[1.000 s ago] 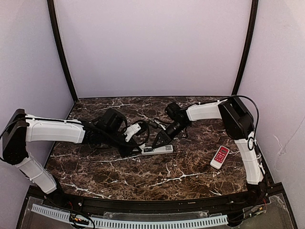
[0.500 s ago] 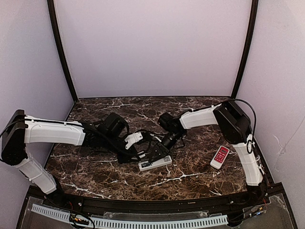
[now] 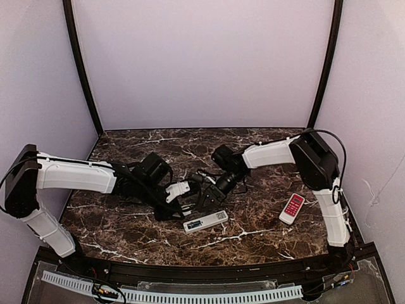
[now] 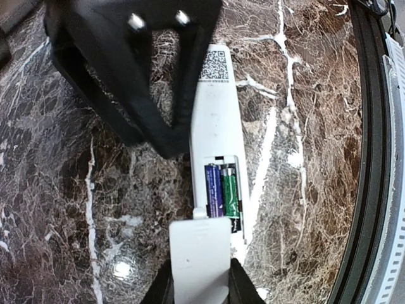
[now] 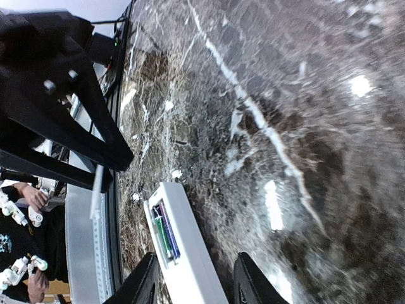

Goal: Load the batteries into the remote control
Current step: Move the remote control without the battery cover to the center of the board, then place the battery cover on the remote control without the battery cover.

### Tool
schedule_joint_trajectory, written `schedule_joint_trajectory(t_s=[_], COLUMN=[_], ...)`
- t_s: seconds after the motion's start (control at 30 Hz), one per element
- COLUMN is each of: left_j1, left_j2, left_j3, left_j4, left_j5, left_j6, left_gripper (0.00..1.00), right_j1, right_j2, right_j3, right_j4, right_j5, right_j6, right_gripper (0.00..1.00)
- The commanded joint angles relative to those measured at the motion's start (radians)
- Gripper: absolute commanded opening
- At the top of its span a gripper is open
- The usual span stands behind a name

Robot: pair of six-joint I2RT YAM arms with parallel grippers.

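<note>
Black fingers (image 4: 242, 292) of the left jaws are clenched on a small white cover piece (image 4: 199, 256) at the bottom edge of the left wrist view. The cover's upper end overlaps the lower end of an open battery bay; whether it touches there cannot be told. The right jaws stand released: their fingers (image 5: 252, 278) are spread at the bottom of the right wrist view, and the remote control (image 5: 186, 259) lies between them, with a clear gap on its right side. The remote control lies back-up on the dark marble worktop (image 3: 253, 240), just below centre in the top view and near both jaws. Its bay holds the batteries (image 4: 221, 190), two side by side, one bluish-purple and one green. A red-and-white remote (image 3: 292, 208) lies well apart, toward the right of the frame.
</note>
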Motion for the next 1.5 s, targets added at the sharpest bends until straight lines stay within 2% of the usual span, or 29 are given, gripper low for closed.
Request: schedule_joint_trajectory(t_s=[0.0,0.23,0.43,1.47], left_j1=[-0.027,-0.069,-0.083,-0.105], left_j2=[0.026,0.111,0.129,0.248], left_j3=[0.028,0.085,0.113,0.219], left_j4=[-0.056,-0.089,-0.091,-0.171], left_j5=[0.009,0.009,-0.010,-0.066], left_j6=[0.014,-0.008,-0.034,-0.073], left_gripper=[0.10,0.13,0.13,0.18], right_j1=[-0.093,-0.117,-0.117,-0.112], right_j2=[-0.155,-0.278,-0.322,-0.350], right_j3=[-0.076,-0.220,-0.292,-0.344], right_j4=[0.199,0.289,0.304,0.283], right_j5=[0.041,0.027,0.057,0.062], right_j6=[0.192,0.288,0.296,0.286], right_gripper=[0.41,0.40,0.39,0.34])
